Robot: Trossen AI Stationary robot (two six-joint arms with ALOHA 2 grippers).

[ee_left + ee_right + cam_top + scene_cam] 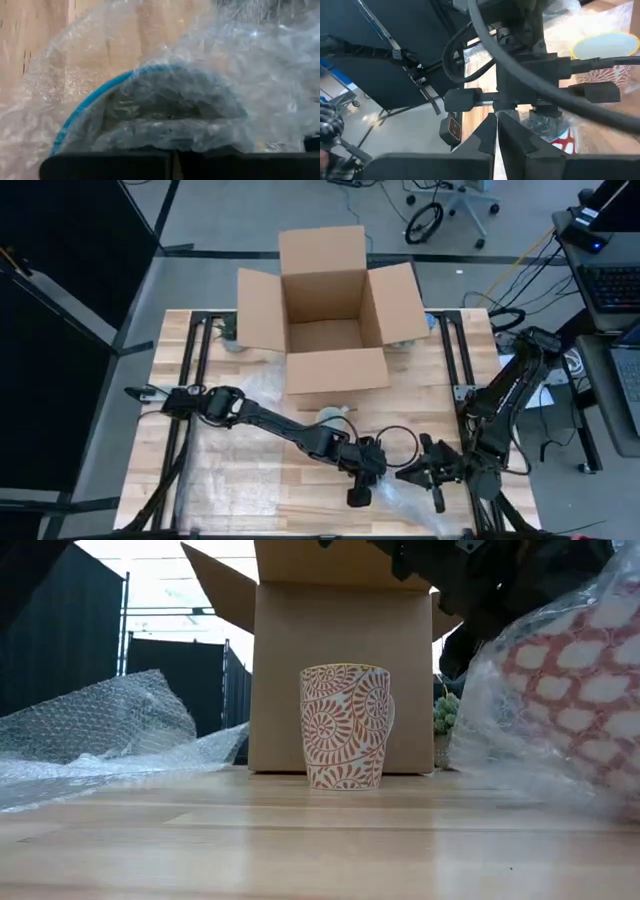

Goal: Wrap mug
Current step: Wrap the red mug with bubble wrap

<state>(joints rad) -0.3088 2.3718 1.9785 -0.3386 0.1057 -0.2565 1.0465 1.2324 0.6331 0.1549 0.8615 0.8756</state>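
Wrap job is looking barely started for the mug point(345, 727). It is standing upright and bare on the worktop point(300, 850), just in front of the open cardboard box point(325, 330). It is cream with an orange-red swirl pattern, and no film is touching it. In the high view the mug point(335, 417) is sitting between the box front and the two claws.

The left claw point(358, 480) is reaching across to the near middle of the worktop. Its fingers are showing clenched together in its wrist view, with bubble wrap point(210, 65) bunching right against them. Cannot tell if a fold is actually being pinched. A blue-rimmed round thing point(95, 97) is showing through that film.

The right claw point(415, 473) is hanging just beside the left one. Its fingers are pressing together with nothing between them.

In the low view a bubble-wrapped bundle point(580, 670) with a red-and-white pattern is filling the right side, resting on the worktop under the arms. It is possibly another mug, but that is only a guess. More loose bubble wrap point(100, 730) is lying at the left.

Judging: both arms are working that bundle, so the standing mug is waiting. It is still needing film laid out, the mug set on it, folding over and likely boxing.

Labels: no brand or writing is reading anywhere, and the box faces are looking plain.
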